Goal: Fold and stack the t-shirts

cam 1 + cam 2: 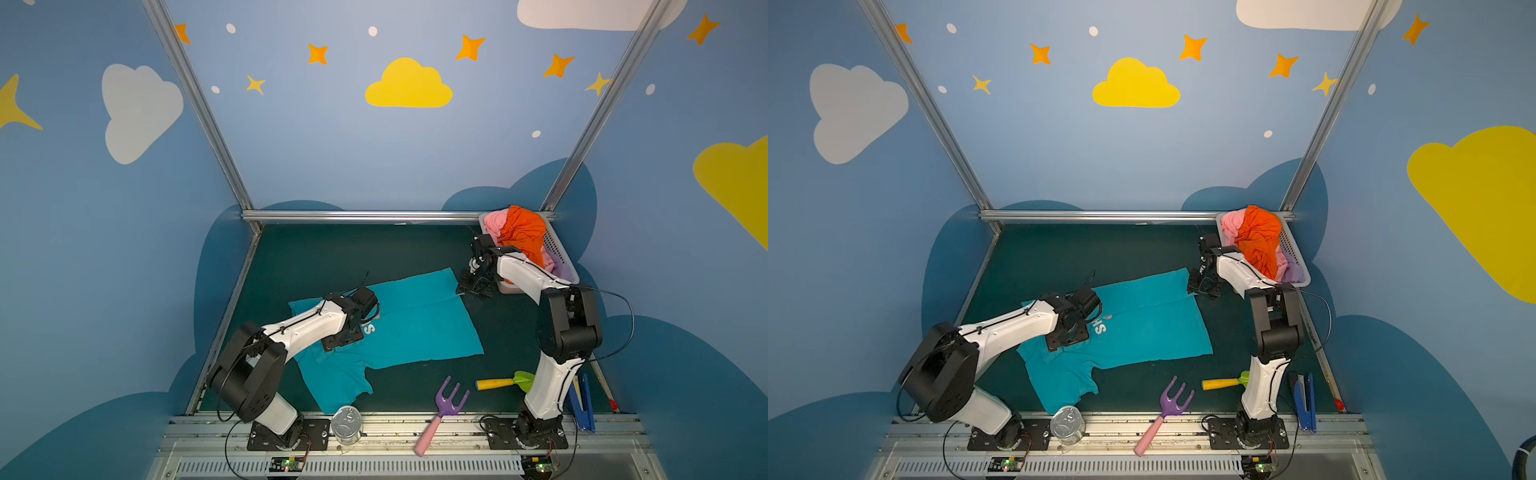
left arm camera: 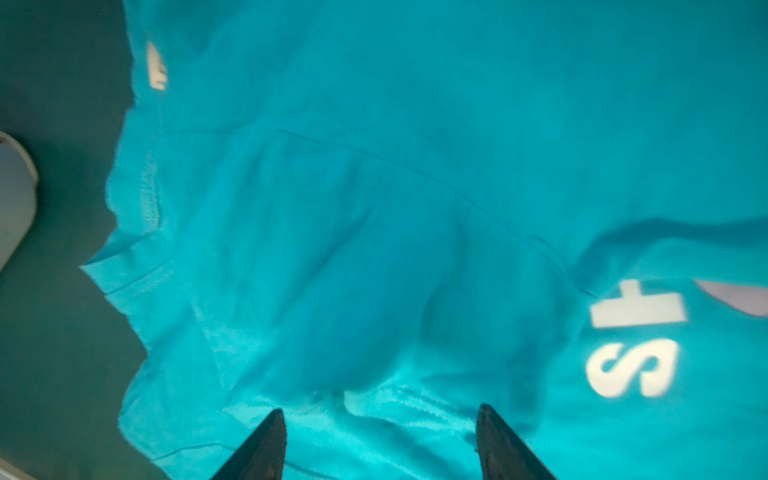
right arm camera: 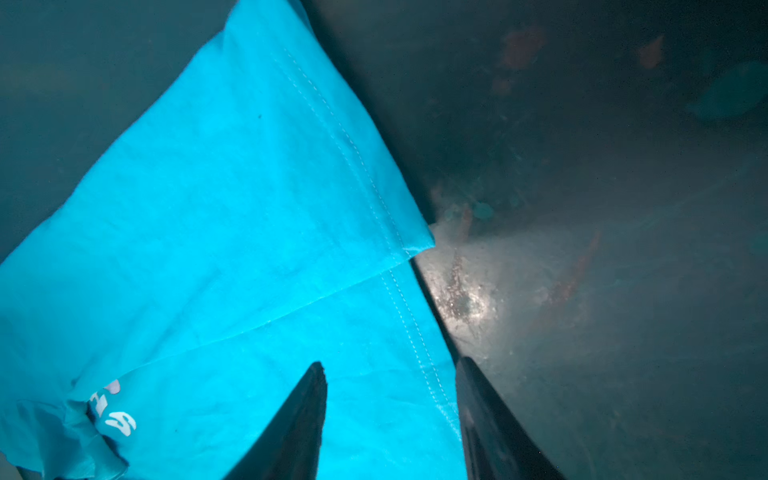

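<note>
One teal t-shirt lies spread across the middle of the worktop, its near sleeve edge close to a tin can. The left claw hangs released over the chest. The right claw, fingers apart, straddles the far hem corner. An orange shirt, a pink shirt and a lilac shirt are heaped in the basket at the back right. Open green surface runs from the teal hem's far edge to the back rail.

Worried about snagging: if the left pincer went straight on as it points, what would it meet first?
The teal t-shirt: the left pincer, jaws open, points down at its wrinkled cloth beside the white lettering. The gap to it is unclear.
</note>
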`<action>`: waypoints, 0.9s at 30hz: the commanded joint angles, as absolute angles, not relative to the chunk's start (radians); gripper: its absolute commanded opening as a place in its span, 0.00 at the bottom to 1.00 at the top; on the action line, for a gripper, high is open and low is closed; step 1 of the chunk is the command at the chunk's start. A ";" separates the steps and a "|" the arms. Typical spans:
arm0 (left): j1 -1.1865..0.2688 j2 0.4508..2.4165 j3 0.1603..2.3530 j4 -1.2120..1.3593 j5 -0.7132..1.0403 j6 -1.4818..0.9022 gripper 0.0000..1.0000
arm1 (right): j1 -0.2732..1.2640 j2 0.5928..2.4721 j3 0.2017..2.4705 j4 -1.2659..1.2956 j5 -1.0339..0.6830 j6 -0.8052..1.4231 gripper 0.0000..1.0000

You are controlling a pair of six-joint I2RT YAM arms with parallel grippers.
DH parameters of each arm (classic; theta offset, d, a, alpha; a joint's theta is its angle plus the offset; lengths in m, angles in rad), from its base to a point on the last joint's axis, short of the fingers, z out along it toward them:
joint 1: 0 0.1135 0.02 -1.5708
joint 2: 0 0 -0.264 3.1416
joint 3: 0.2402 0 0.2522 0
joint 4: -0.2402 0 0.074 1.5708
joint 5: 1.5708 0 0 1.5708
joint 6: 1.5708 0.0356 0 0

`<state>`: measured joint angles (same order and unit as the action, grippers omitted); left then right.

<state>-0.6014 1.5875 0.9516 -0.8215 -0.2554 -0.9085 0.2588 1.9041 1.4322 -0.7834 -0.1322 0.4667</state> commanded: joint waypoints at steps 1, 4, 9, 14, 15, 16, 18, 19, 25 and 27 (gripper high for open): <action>-0.599 1.649 0.949 -0.808 -0.281 -0.897 0.66 | 0.249 1.905 1.450 -0.810 -0.143 0.459 0.51; -0.591 1.694 0.953 -0.816 -0.303 -0.902 0.61 | 0.244 1.904 1.449 -0.810 -0.149 0.459 0.51; -0.579 1.715 0.951 -0.824 -0.319 -0.916 0.19 | 0.241 1.910 1.442 -0.803 -0.158 0.460 0.51; -0.577 1.681 0.971 -0.862 -0.345 -0.922 0.04 | 0.242 1.919 1.445 -0.800 -0.161 0.460 0.50; -0.577 1.672 0.975 -0.869 -0.347 -0.921 0.04 | 0.242 1.923 1.447 -0.800 -0.161 0.460 0.50; -0.578 1.663 0.979 -0.876 -0.348 -0.919 0.04 | 0.241 1.924 1.450 -0.800 -0.161 0.459 0.50; -0.578 1.644 0.987 -0.888 -0.348 -0.919 0.04 | 0.241 1.931 1.456 -0.800 -0.157 0.461 0.50; -0.577 1.635 0.989 -0.892 -0.348 -0.918 0.04 | 0.241 1.935 1.459 -0.800 -0.154 0.461 0.51; -0.575 1.586 0.996 -0.912 -0.351 -0.919 0.04 | 0.227 1.975 1.474 -0.802 -0.125 0.466 0.52; -0.573 1.579 0.997 -0.912 -0.352 -0.917 0.04 | 0.224 1.991 1.480 -0.794 -0.124 0.467 0.52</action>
